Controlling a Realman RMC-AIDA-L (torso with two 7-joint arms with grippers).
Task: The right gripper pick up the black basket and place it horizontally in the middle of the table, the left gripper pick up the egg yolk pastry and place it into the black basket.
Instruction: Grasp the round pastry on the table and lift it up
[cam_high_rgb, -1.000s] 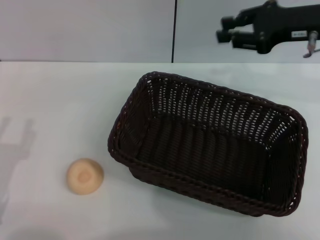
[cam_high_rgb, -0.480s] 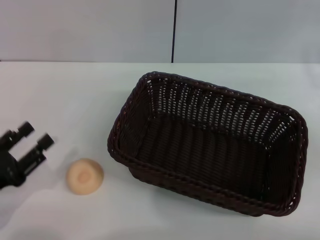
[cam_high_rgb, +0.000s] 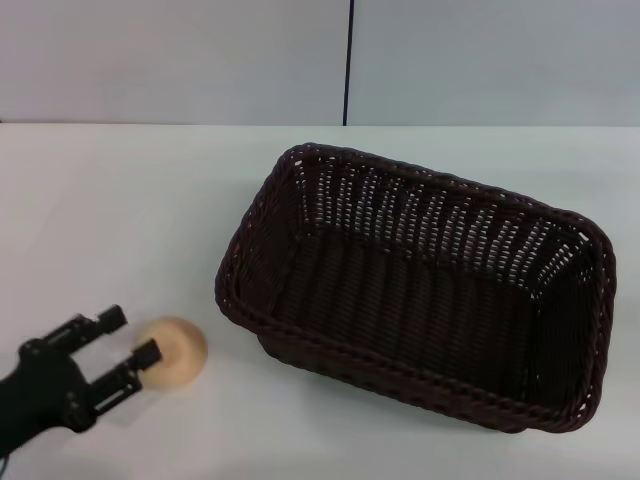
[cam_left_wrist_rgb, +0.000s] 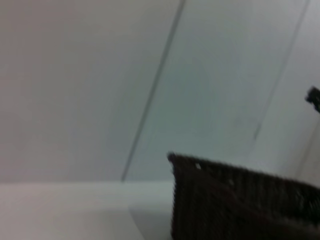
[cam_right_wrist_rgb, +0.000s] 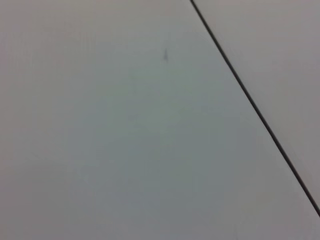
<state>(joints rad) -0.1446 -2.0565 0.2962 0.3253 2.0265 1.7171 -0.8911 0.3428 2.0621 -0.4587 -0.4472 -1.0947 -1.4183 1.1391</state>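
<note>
The black basket (cam_high_rgb: 415, 285) lies on the white table (cam_high_rgb: 120, 200), right of centre, its long side slanting from upper left to lower right. Its rim also shows in the left wrist view (cam_left_wrist_rgb: 235, 197). The egg yolk pastry (cam_high_rgb: 175, 350) sits on the table left of the basket. My left gripper (cam_high_rgb: 128, 338) is open at the lower left, its two prongs pointing at the pastry. One fingertip (cam_high_rgb: 146, 353) overlaps the pastry's left edge. I cannot tell whether it touches. The right gripper is out of view.
A grey wall with a dark vertical seam (cam_high_rgb: 348, 60) stands behind the table's far edge. The right wrist view shows only wall with a dark seam (cam_right_wrist_rgb: 250, 100).
The right arm has left the head view from the upper right. The left gripper came in from the left and moved down and right, up to the pastry. Basket and pastry stayed put.
</note>
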